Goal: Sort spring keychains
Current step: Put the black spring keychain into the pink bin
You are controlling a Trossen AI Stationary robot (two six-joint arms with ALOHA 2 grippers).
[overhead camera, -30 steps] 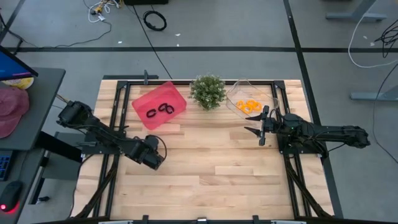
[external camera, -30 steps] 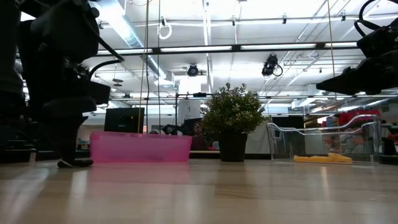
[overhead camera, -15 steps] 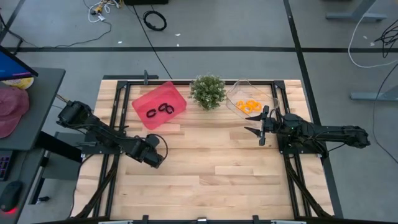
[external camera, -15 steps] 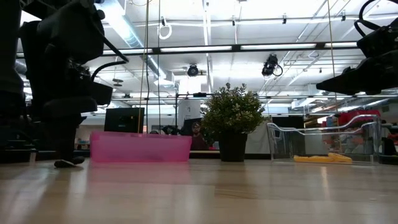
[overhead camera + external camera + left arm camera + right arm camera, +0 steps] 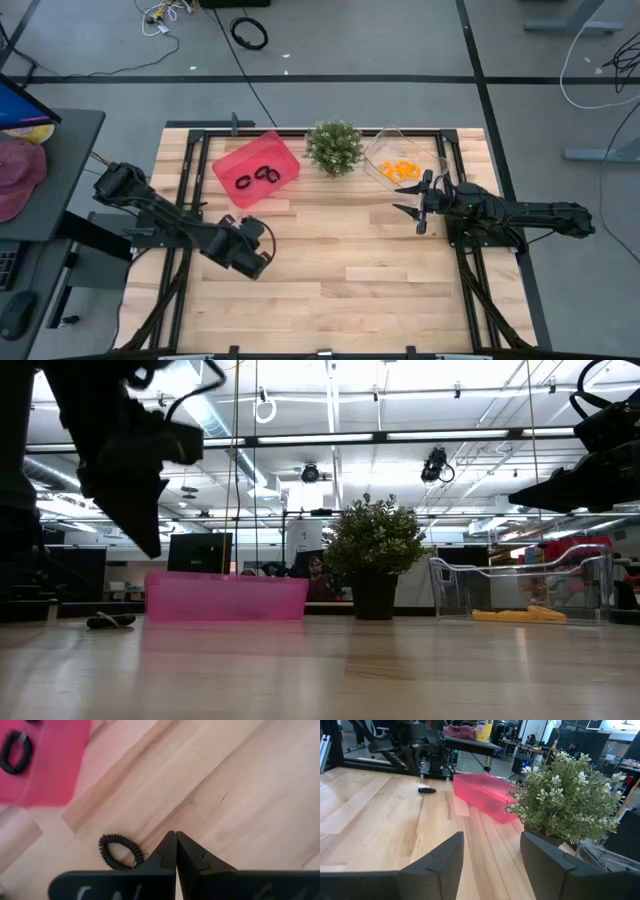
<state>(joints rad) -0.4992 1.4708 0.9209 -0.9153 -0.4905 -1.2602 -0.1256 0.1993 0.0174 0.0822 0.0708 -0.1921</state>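
One black spring keychain (image 5: 120, 852) lies flat on the wooden table, also seen low down in the low view (image 5: 110, 621) and far off in the right wrist view (image 5: 426, 790). My left gripper (image 5: 176, 842) is shut on nothing and hangs above the table (image 5: 152, 545), just beside that keychain. Three black keychains (image 5: 257, 177) lie in the pink bin (image 5: 230, 160). Orange keychains (image 5: 400, 170) lie in the clear bin (image 5: 385, 150). My right gripper (image 5: 492, 840) stands open and holds nothing, in front of the clear bin (image 5: 412, 205).
A potted plant (image 5: 333, 147) stands at the far edge between the pink bin and the clear bin. Bare wood spreads over the table's middle and near half (image 5: 350, 280). Black frame rails (image 5: 180, 250) run along both sides of the table.
My left gripper has risen from the table beside the black keychain and tipped. The keychain has stayed lying on the wood where it was.
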